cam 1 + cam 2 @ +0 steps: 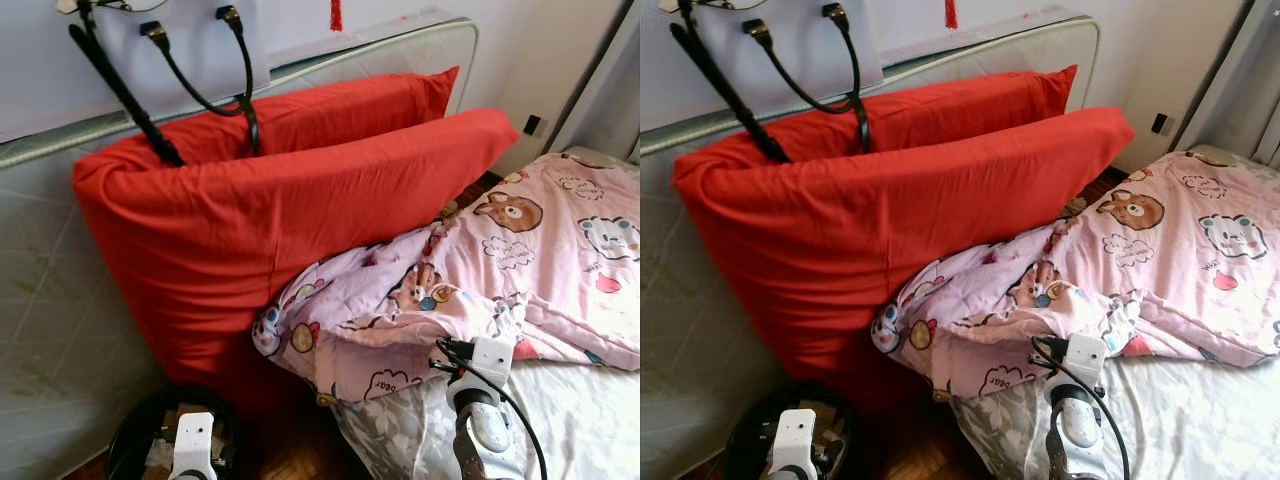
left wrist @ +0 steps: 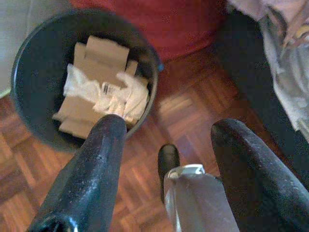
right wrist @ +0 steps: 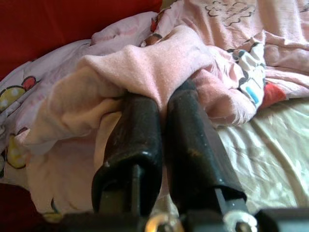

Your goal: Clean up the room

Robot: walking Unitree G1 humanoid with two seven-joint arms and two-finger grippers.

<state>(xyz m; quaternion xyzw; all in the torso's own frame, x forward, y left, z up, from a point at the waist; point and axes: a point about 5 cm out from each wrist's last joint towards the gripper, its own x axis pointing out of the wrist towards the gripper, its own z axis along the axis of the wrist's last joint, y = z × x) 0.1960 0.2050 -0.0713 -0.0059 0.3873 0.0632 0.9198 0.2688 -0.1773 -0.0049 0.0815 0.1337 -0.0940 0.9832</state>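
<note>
A pink cartoon-print blanket [image 1: 540, 250] lies crumpled on the bed, its corner spilling against one big red folded cushion. My right gripper [image 3: 161, 99] is shut on a fold of this blanket at its near edge. Its wrist [image 1: 487, 360] sits just below the blanket's hem. My left gripper [image 2: 169, 125] hangs open low over the wood floor, beside a black bin [image 2: 19, 63] that holds cardboard and clear plastic. A grey and black part shows between its fingers, and I cannot tell what it is.
The red cushion leans on an upright mattress [image 1: 60, 300]. A white handbag [image 1: 180, 40] with black straps hangs above it. The bin [image 1: 130, 440] stands on the parquet floor [image 2: 193, 106] in front of the cushion, left of the bed's pale sheet [image 1: 580, 420].
</note>
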